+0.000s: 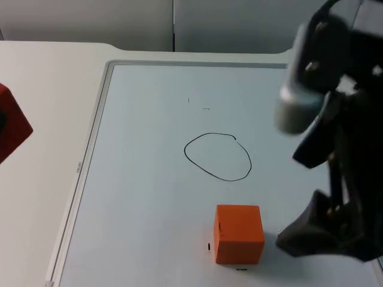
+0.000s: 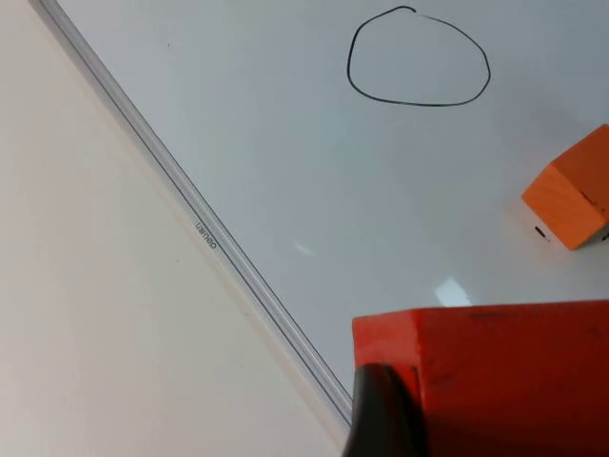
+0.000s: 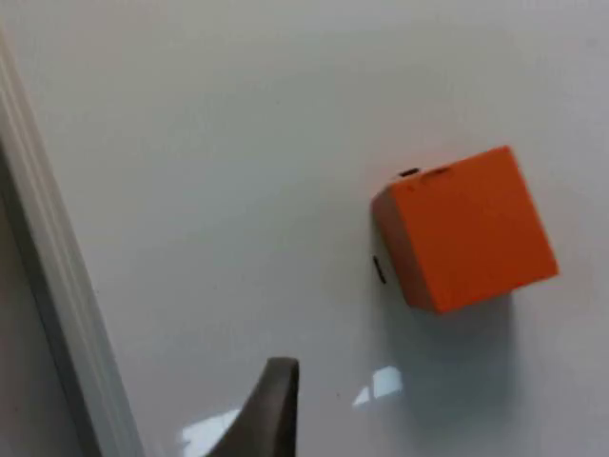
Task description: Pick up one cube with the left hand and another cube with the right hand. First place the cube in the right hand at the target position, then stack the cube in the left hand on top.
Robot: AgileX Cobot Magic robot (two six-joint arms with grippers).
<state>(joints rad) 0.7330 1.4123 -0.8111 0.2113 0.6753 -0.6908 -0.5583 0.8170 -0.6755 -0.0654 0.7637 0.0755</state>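
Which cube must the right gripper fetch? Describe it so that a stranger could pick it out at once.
Start at the whiteboard lying on the table and find the hand-drawn black circle on it. Just nearer the camera sits an orange cube, beside the right gripper. Unlike the red cube at the picture's left edge, off the board, it rests free on the board.

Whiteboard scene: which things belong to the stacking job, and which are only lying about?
Belonging to the job:
- orange cube on the whiteboard
- red cube at the left claw
- drawn circle
- right claw beside the orange cube

Lying about:
- whiteboard
- table
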